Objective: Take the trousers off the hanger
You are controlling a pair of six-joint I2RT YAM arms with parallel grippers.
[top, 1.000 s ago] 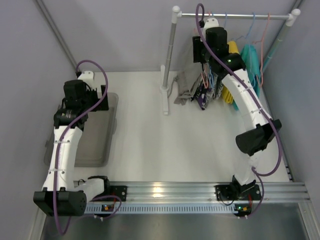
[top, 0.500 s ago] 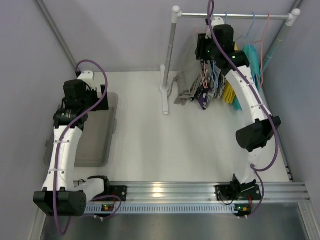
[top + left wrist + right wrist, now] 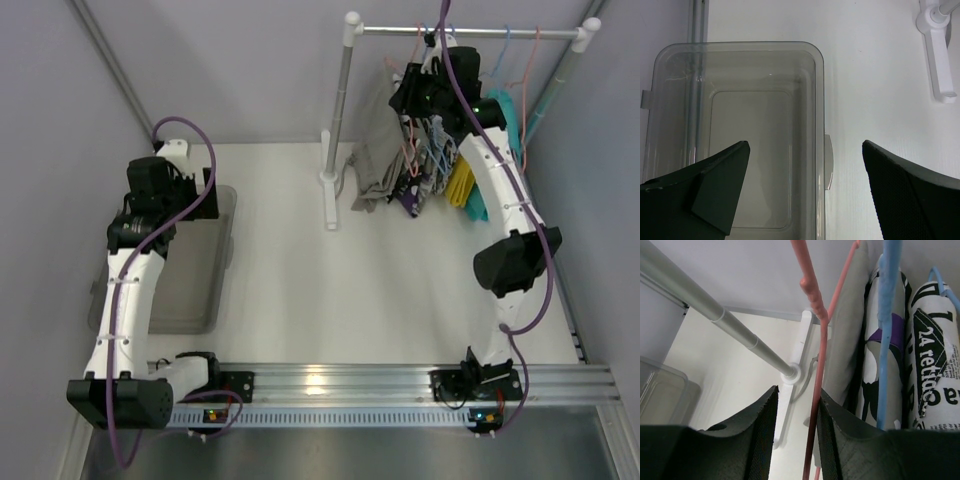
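Moved sideways since a second ago below the silver metal rail (image 3: 715, 315), with right gripper (image 3: 797, 400) straddling the thin pink wire hanger (image 3: 812, 295), jaws narrowed but not pinching, likely to unhook the grey fabric trousers (image 3: 847, 330) draped on it; left gripper (image 3: 805, 145) spread wide over the clear plastic tub (image 3: 819, 100).

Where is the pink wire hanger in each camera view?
Top external: pink wire hanger among the hanging clothes, upper right.
Left wrist: not in it.
Right wrist: centre, running between the right gripper fingers.
Shared landmark: white rack foot, in all three views.
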